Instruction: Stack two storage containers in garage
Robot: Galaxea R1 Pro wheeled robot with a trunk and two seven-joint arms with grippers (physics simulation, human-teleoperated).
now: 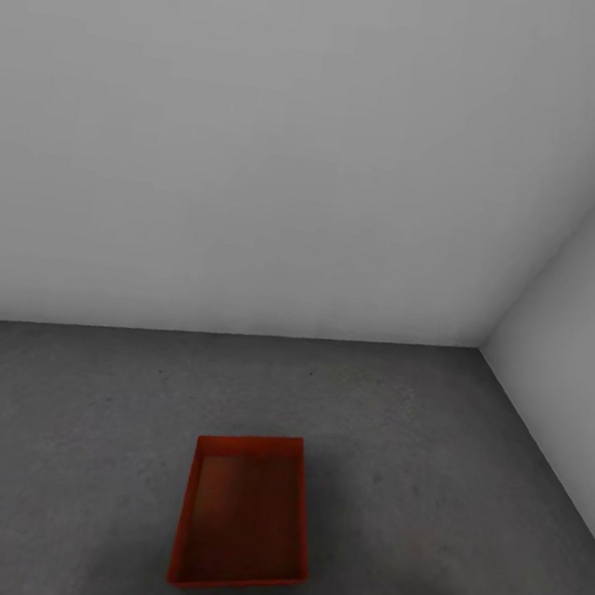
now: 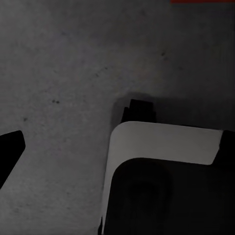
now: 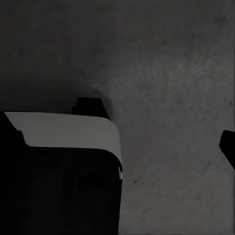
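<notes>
One orange-red storage container (image 1: 244,523) stands lidless and empty on the dark grey concrete floor (image 1: 76,456) of the garage, near the lower middle of the head view. A thin strip of its rim (image 2: 200,1) shows in the left wrist view. My left gripper (image 2: 120,142) hangs open above the floor with nothing between its fingers; one dark fingertip (image 2: 11,147) shows at the picture's edge. My right gripper (image 3: 119,136) is open and empty too, with a fingertip (image 3: 228,145) at the edge of its view.
Plain white-grey walls meet in a corner (image 1: 482,347) beyond and to the right of the container. Bare concrete lies all around the bin. Part of my own white and black base (image 2: 161,181) (image 3: 63,166) sits under each wrist camera.
</notes>
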